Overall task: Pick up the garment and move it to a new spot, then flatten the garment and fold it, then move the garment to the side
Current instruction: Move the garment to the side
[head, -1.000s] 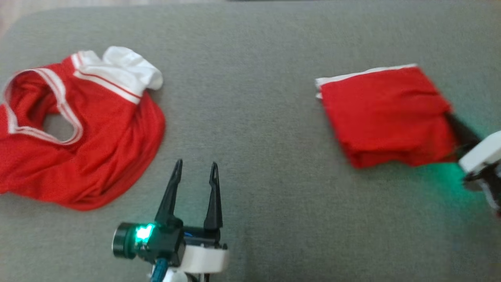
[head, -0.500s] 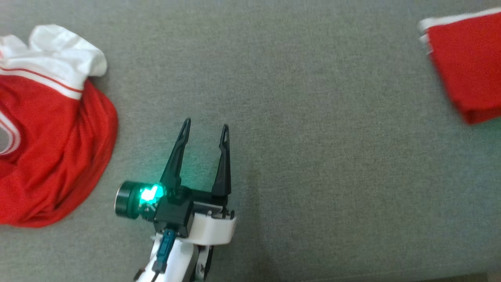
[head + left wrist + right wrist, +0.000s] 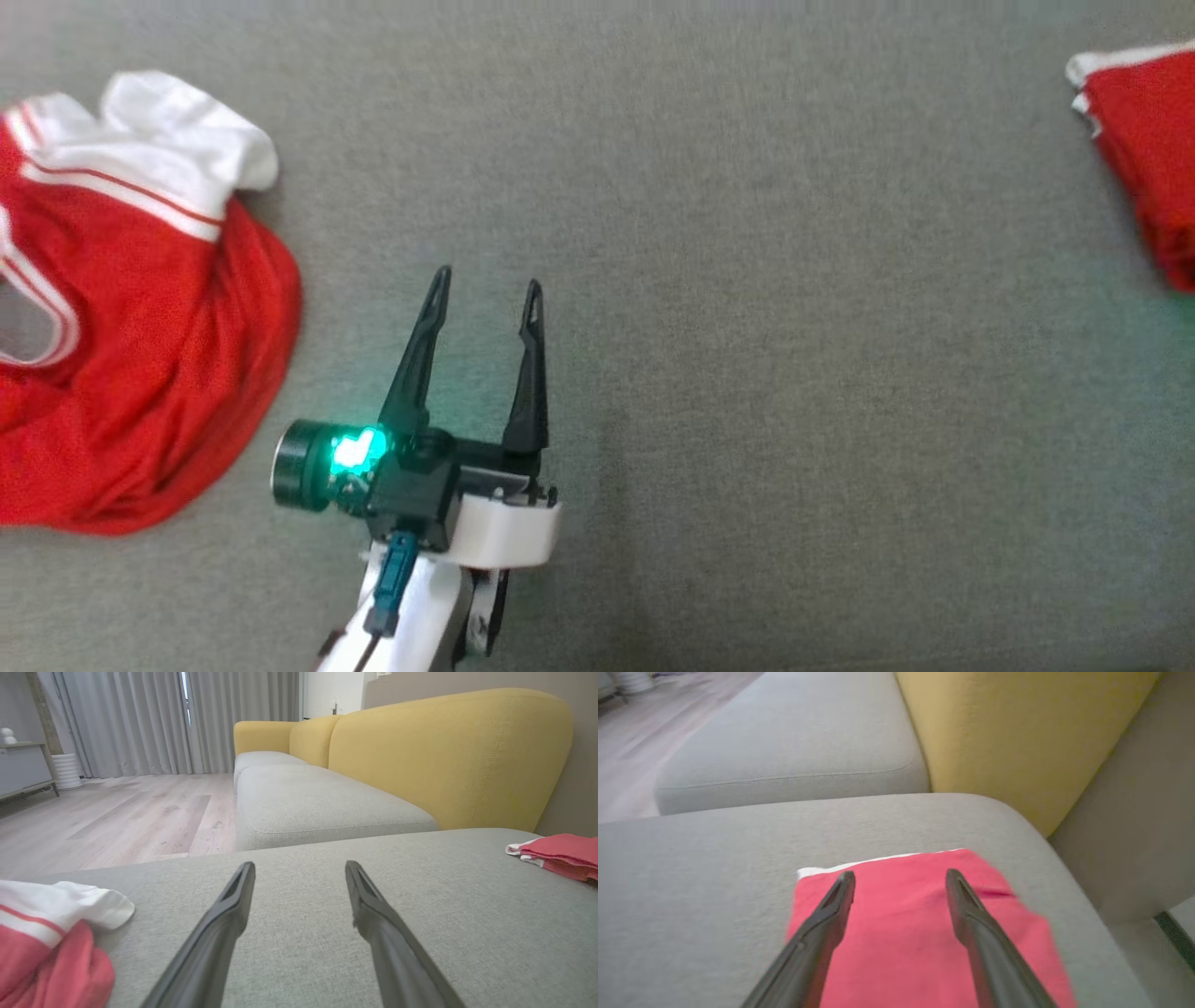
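Note:
A folded red garment (image 3: 1153, 159) with a white edge lies flat at the far right of the grey cushion (image 3: 747, 327). In the right wrist view the folded red garment (image 3: 920, 933) spreads under my right gripper (image 3: 900, 878), whose fingers stand apart above it with nothing between them. My left gripper (image 3: 485, 285) hovers open over bare cushion near the middle. The left wrist view has my left gripper (image 3: 300, 869) pointing along the cushion, with the folded garment (image 3: 560, 854) off to the right.
A crumpled red and white garment (image 3: 121, 317) lies at the left of the cushion, its white sleeve (image 3: 60, 905) showing in the left wrist view. A yellow sofa back (image 3: 444, 751) rises behind, and wooden floor (image 3: 107, 816) lies beyond the seat edge.
The head camera has swung, so the folded garment sits at the right edge. My right gripper held the folded garment's corner a second ago and now stands open above it.

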You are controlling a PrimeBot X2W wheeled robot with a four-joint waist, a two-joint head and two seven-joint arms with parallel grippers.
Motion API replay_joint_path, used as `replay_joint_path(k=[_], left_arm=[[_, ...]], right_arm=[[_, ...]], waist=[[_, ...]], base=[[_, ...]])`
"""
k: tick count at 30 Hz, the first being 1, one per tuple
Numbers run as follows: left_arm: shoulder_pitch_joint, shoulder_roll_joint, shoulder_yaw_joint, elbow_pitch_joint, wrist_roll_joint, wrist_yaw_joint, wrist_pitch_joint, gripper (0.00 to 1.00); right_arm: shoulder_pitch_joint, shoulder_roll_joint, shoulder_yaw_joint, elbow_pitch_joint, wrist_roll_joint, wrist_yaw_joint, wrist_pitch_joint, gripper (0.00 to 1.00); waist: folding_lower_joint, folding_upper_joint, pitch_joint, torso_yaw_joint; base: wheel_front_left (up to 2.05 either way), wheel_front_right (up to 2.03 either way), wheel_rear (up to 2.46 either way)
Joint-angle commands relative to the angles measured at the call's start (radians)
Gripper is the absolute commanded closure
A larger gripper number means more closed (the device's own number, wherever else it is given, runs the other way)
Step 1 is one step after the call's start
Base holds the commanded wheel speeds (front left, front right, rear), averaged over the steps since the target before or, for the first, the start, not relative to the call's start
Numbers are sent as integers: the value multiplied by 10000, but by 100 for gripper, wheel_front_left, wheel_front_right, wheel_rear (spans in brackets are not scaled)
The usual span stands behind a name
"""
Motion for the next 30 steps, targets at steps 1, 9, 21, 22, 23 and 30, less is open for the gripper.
replay_joint_path(k=[1, 9, 21, 22, 23, 30], left_arm=[[244, -5, 351, -241, -33, 111, -51, 0], [1086, -5, 769, 56, -233, -43, -51, 0], [2490, 13, 1552, 20, -207, -210, -51, 0], [2588, 45, 1591, -87, -89, -264, -51, 0], [2693, 52, 1636, -203, -6, -317, -51, 0], [3544, 113, 2062, -595, 266, -606, -51, 0]], right_arm=[[538, -125, 209, -417, -121, -7, -208, 0], [1934, 1936, 1661, -1386, -647, -7, -1752, 0], [4231, 4471, 1060, -2271, -3040, -7, -3264, 0], [4534, 4695, 716, -2586, -3452, -7, -3266, 0], [4842, 4906, 440, -2916, -3827, -7, -3266, 0], [6655, 6014, -874, -4433, -5430, -7, -3269, 0]], waist=[[1, 0, -559, 142], [1, 0, -2393, 366], [1, 0, -4378, 594], [1, 0, -4432, 595], [1, 0, -4483, 602], [1, 0, -4730, 607]], base=[[0, 0, 0], [0, 0, 0], [0, 0, 0], [0, 0, 0], [0, 0, 0], [0, 0, 0]])
